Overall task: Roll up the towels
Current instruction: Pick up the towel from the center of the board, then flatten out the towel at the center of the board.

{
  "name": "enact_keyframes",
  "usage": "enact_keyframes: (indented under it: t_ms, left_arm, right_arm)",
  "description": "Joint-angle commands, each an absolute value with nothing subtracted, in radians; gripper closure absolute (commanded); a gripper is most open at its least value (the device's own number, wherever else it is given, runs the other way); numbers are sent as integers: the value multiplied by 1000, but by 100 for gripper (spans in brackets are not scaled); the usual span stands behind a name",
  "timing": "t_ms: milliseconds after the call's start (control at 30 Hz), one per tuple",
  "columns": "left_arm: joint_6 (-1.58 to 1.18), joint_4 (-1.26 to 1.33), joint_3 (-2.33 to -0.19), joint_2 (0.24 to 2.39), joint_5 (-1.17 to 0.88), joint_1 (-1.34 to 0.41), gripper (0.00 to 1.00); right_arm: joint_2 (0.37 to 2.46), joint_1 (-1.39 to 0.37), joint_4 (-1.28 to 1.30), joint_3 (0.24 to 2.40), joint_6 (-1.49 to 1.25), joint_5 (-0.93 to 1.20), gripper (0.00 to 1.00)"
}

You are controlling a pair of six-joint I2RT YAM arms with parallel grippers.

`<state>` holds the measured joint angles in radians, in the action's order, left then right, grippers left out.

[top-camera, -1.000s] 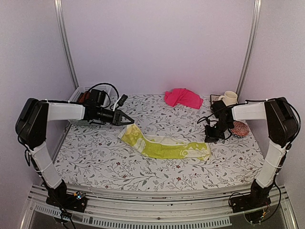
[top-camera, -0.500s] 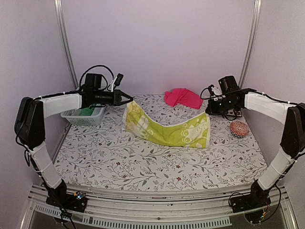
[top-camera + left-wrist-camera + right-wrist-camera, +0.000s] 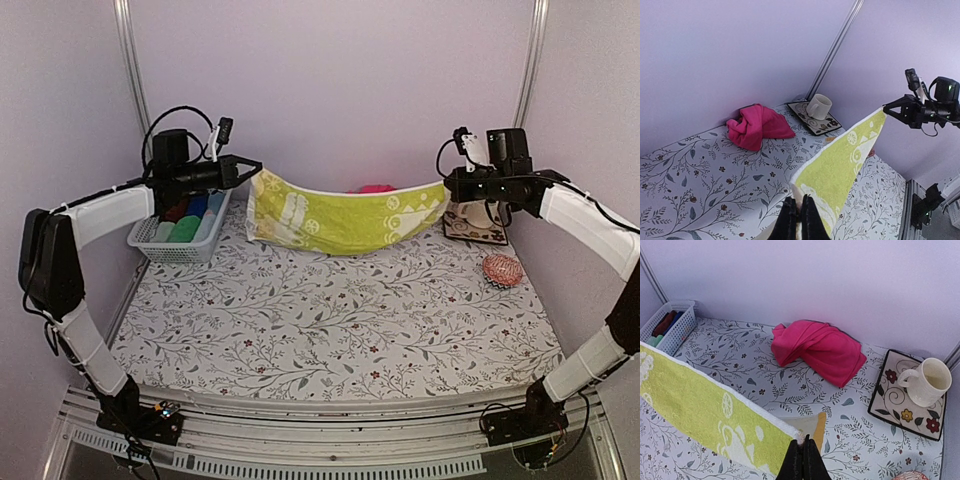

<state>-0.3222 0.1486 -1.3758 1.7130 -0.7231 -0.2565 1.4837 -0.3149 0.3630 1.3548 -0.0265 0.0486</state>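
The lime-yellow towel (image 3: 340, 218) with its white pattern hangs stretched in the air above the back of the table. My left gripper (image 3: 252, 168) is shut on its left corner and my right gripper (image 3: 446, 183) is shut on its right corner. In the left wrist view the towel (image 3: 842, 167) runs from my left gripper (image 3: 800, 201) up to the far arm. In the right wrist view my right gripper (image 3: 805, 441) pinches the towel (image 3: 705, 412) corner. The hot pink towel (image 3: 817, 350) lies crumpled on the table near the back wall, mostly hidden behind the yellow one in the top view.
A white basket (image 3: 182, 235) with rolled cloths stands at the back left. A cream mug (image 3: 927, 381) sits on a patterned square tray (image 3: 890, 387) at the back right. A round red-orange woven pad (image 3: 502, 269) lies at the right.
Both grippers have risen and moved apart, lifting the yellow towel off the table until it hangs stretched between them.
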Motion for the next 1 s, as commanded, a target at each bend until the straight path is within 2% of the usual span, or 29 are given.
enact_keyframes:
  t_ms: [0, 100, 367, 533, 633, 767, 967]
  left_arm:
    - [-323, 176, -1424, 1693, -710, -247, 100]
    - [-333, 143, -1386, 1641, -658, -248, 100]
    - [-401, 195, -1048, 1383, -592, -276, 100]
    - [-446, 72, -1006, 1292, -377, -325, 100]
    - [-440, -28, -1058, 1394, -280, -323, 100]
    - [-451, -95, -1180, 1640, -206, -300, 100]
    - [-456, -21, -1336, 1971, -207, -283, 100]
  right_arm:
    - [1404, -308, 276, 1366, 27, 102, 99]
    - [1357, -307, 267, 1328, 29, 135, 98]
    - [1179, -373, 347, 1200, -31, 138, 99]
    - [1267, -423, 535, 1300, -130, 0, 98]
    - [1401, -428, 592, 1358, -178, -111, 99]
    - [1668, -409, 666, 1490, -210, -247, 99]
    - [2002, -372, 582, 1648, -213, -295, 99]
